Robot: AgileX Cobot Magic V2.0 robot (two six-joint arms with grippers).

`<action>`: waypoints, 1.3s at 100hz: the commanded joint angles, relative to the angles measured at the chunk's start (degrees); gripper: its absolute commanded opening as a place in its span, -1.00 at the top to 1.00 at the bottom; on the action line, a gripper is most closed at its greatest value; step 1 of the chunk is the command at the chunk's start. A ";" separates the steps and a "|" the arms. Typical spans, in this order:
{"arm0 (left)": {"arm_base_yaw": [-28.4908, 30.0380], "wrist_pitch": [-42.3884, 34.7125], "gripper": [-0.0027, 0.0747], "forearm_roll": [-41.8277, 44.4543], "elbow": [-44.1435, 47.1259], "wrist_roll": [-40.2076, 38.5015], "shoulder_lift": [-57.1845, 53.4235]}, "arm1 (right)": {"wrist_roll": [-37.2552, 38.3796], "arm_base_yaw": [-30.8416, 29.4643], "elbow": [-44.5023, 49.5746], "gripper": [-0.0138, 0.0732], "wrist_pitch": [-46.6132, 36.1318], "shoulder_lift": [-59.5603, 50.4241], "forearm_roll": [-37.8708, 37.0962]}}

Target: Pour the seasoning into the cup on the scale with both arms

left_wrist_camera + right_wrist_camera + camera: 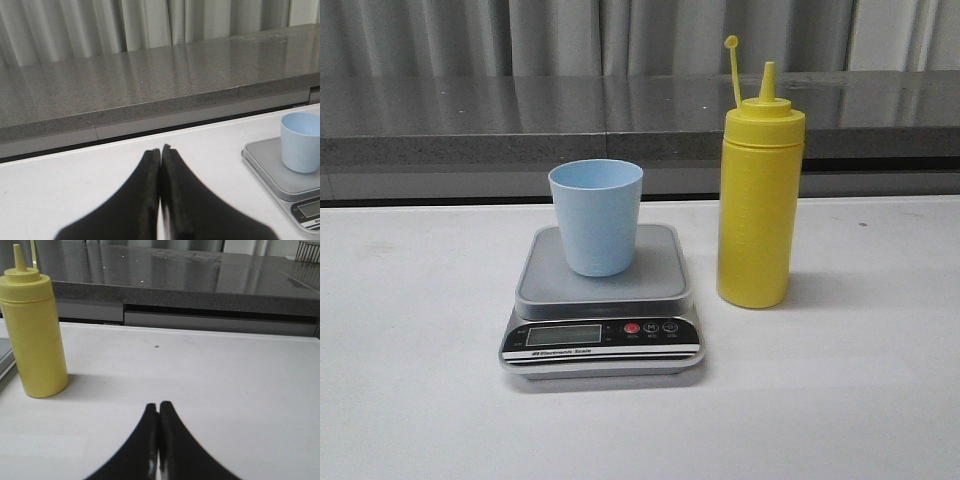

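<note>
White table [410, 400] before a grey counter [470, 120]: the cup [596, 217] stands on the scale [603, 305], seasoning bottle [761, 195] just right; my left gripper [160, 150] and right gripper [158, 406] are closed, empty.

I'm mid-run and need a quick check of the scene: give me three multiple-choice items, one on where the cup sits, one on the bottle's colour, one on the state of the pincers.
1. Where is the cup?
A. on the scale's platform
B. on the table beside the scale
C. held by an arm

2. What colour is the squeeze bottle?
A. red
B. yellow
C. white

3. How are the two pincers?
A. both shut and empty
B. both wide open
C. one grips the bottle

Answers:
1 A, the cup stands upright on the scale.
2 B, body and nozzle are yellow.
3 A, the left pincer and right pincer each show fingers pressed together, holding nothing.
</note>
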 commanded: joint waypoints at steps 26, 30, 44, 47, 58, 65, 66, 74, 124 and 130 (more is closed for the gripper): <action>0.21 -4.47 0.98 0.52 -1.56 -0.52 0.82 | 0.11 -0.34 -1.14 0.84 -4.83 -1.19 0.09; 0.21 -4.47 0.98 0.52 -1.56 -0.52 0.82 | 0.11 -0.34 -1.14 0.84 -4.83 -1.19 0.09; 0.21 -4.47 0.98 0.52 -1.56 -0.52 0.82 | 0.11 -0.34 -1.14 0.84 -4.83 -1.19 0.09; 0.21 -4.47 0.98 0.52 -1.56 -0.52 0.82 | 0.11 -0.34 -1.14 0.84 -4.83 -1.19 0.09; 0.21 -4.47 0.98 0.52 -1.56 -0.52 0.82 | 0.11 -0.34 -1.14 0.84 -4.83 -1.19 0.09; 0.21 -4.47 0.98 0.52 -1.56 -0.52 0.82 | 0.11 -0.34 -1.14 0.84 -4.83 -1.19 0.09; 0.21 -4.47 0.98 0.52 -1.56 -0.52 0.82 | 0.11 -0.34 -1.14 0.84 -4.83 -1.19 0.09; 0.21 -4.47 0.98 0.52 -1.56 -0.52 0.82 | 0.11 -0.34 -1.14 0.84 -4.83 -1.19 0.09; 0.21 -26.35 0.98 -3.34 7.63 -0.52 0.82 | 0.11 -0.34 -1.14 0.84 -4.83 -1.19 0.09; 0.41 -31.90 0.98 -3.10 10.29 -0.52 0.82 | 0.11 -0.34 -1.14 0.84 -4.83 -1.19 0.09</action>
